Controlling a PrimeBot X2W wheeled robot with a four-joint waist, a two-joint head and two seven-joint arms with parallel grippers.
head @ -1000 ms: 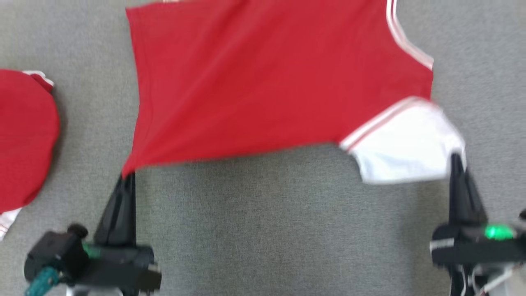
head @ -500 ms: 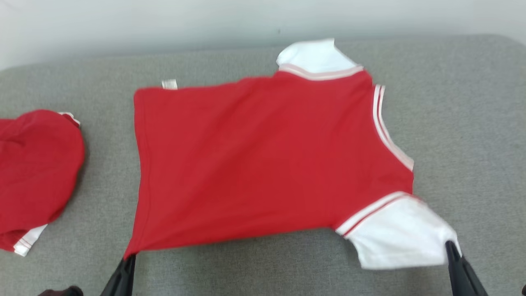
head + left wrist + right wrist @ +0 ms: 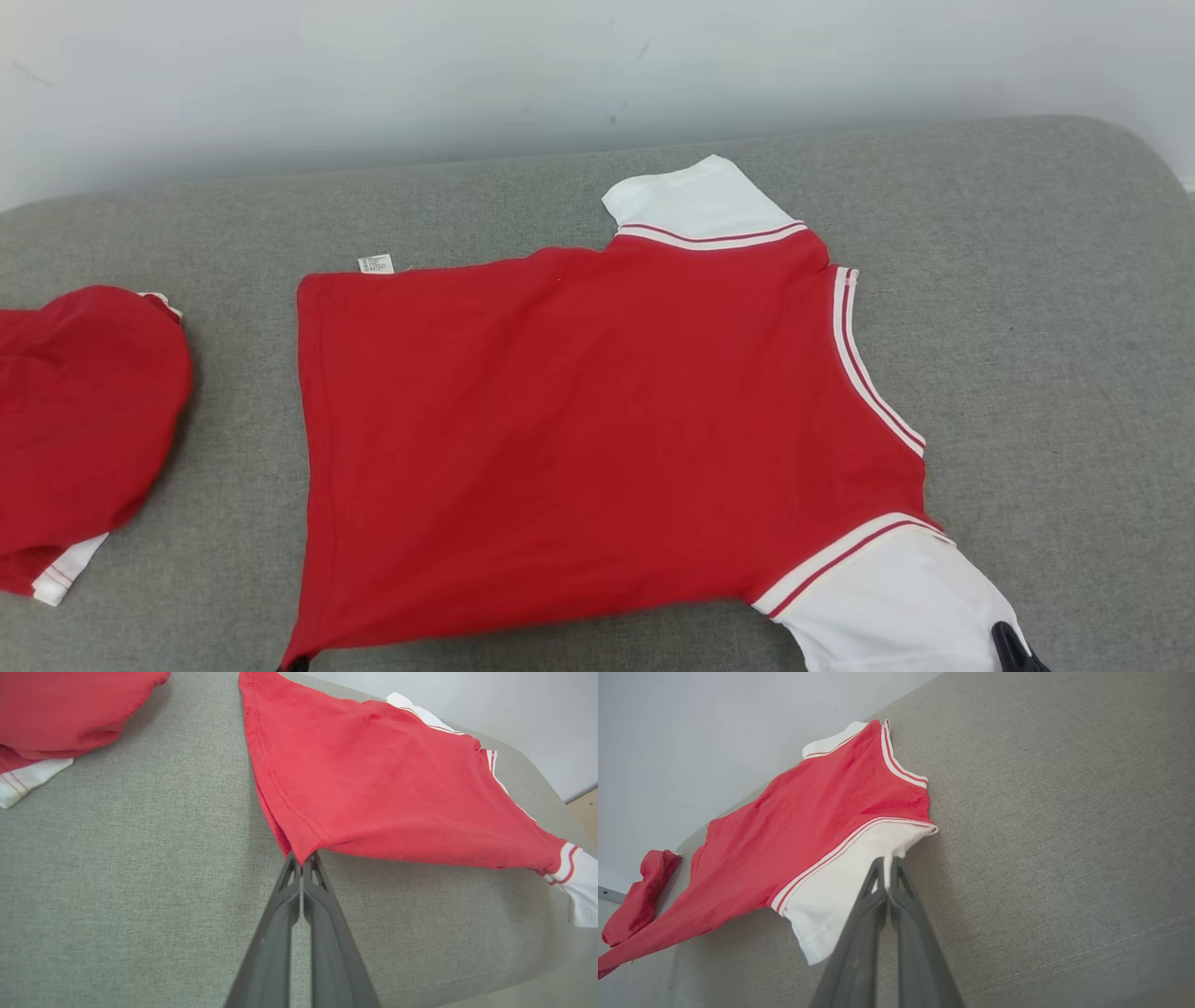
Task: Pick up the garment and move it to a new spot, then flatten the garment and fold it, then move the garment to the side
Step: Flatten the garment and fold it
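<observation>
Grey fabric couch (image 3: 1027, 280) against pale wall (image 3: 373, 75)

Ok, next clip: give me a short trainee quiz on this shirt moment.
1. True or false: the left gripper is open above the shirt.
2. What does the right gripper pinch? A) the collar B) the near white sleeve C) the label
3. In the head view, what lies on the cushion left of the shirt?

Key
1. False: it is shut on the shirt's red hem corner.
2. B
3. A second red garment, bunched up.
</observation>
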